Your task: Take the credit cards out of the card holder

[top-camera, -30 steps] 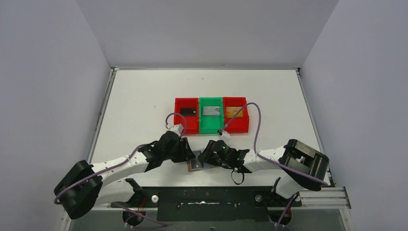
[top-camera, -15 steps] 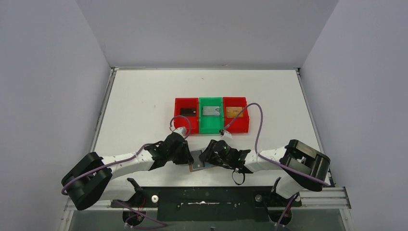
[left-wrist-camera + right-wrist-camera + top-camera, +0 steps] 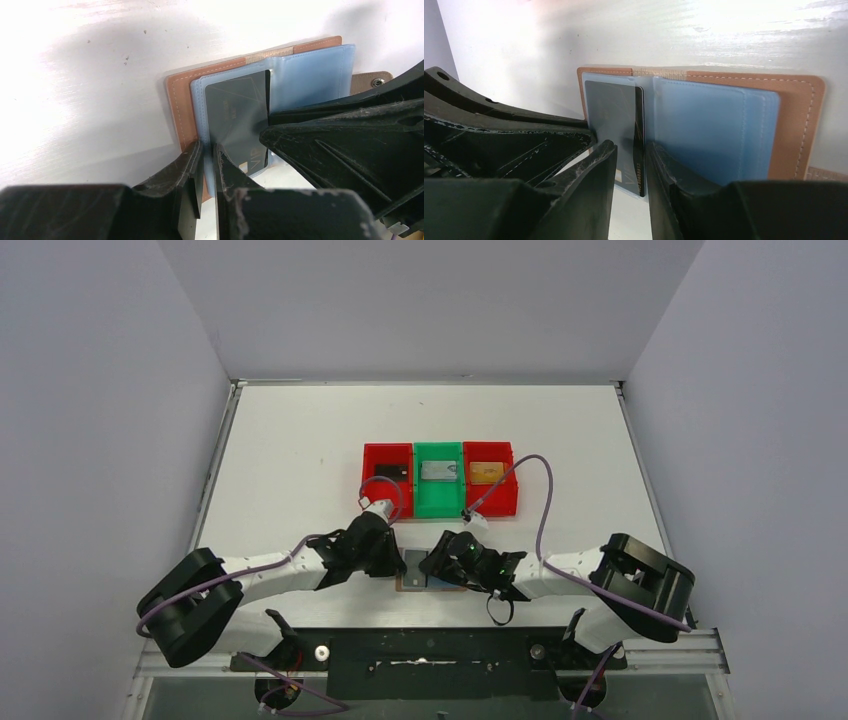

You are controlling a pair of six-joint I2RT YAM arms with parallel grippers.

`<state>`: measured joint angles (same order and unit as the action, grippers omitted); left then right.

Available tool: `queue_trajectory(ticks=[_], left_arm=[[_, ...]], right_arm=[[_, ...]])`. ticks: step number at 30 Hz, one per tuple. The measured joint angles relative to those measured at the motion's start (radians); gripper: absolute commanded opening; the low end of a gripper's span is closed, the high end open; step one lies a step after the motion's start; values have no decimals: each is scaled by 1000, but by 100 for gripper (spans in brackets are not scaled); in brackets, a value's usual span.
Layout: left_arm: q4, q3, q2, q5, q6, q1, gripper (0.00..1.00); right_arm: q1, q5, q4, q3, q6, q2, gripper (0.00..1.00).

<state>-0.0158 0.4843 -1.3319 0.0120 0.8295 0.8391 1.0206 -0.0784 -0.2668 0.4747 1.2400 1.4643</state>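
card holder (image 3: 796, 125) lies open and flat on the white table (image 3: 300, 460) at its near edge, between the two arms: tan stitched leather outside, soft pale blue plastic pockets (image 3: 704, 130) inside. left gripper (image 3: 207, 165) is clamped on the outer edge of one half, pinning it. right gripper (image 3: 631, 172) is still open over the edge of the black card (image 3: 616, 115), a thin, stiff, glossy rectangle sitting in that half's pocket. the pull should run straight along the pocket, low and flat. the clingy sleeve may drag the light wallet if the left hold slips.

card holder (image 3: 796, 125) on table (image 3: 300, 440), credit card (image 3: 616, 125) in its pocket, bins (image 3: 438, 505) behind
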Motion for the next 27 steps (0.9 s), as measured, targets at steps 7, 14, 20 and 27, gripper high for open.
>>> queue_trajectory(ticks=[7, 14, 20, 27], left_arm=[[1, 3, -2, 0, -8, 0, 15], [-16, 12, 6, -3, -27, 6, 33], [-109, 56, -3, -36, -56, 19, 20], [-167, 129, -57, -87, -81, 60, 4]], right_arm=[[-1, -4, 7, -6, 3, 4, 11], [-1, -8, -13, -19, 6, 4, 2], [-1, -8, -50, -45, 23, -2, 5], [-5, -12, -50, -46, 30, -2, 10]])
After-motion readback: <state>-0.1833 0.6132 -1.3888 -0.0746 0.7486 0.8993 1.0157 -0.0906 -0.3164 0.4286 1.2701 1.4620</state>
